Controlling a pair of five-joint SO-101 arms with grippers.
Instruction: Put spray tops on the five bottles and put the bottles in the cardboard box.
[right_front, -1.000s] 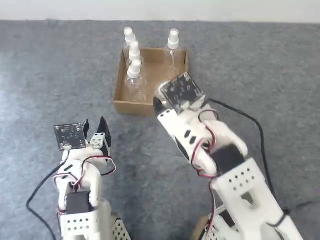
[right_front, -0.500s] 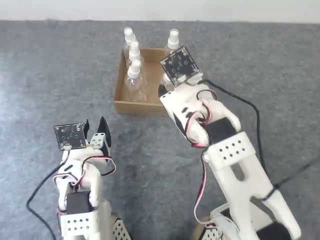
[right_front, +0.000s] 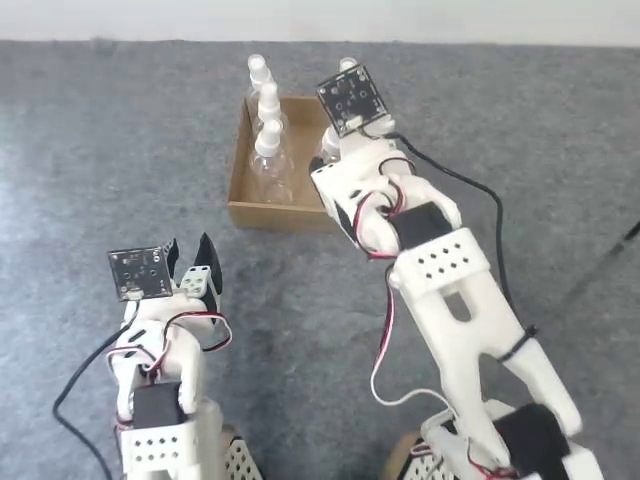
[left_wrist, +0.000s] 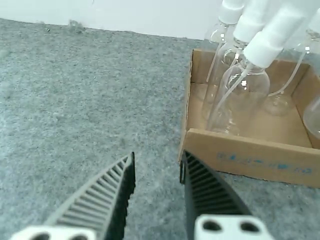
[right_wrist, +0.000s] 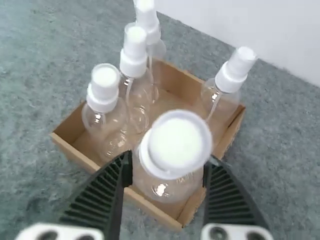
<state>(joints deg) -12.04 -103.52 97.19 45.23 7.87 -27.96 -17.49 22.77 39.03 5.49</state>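
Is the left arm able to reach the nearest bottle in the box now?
Probably yes: the left gripper is open and faces the box, only carpet lies between, and that bottle stands just behind the near wall.

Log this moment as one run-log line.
right hand: shut on fifth bottle, at cardboard box | in box: four capped bottles | left hand: open, over carpet, apart from box
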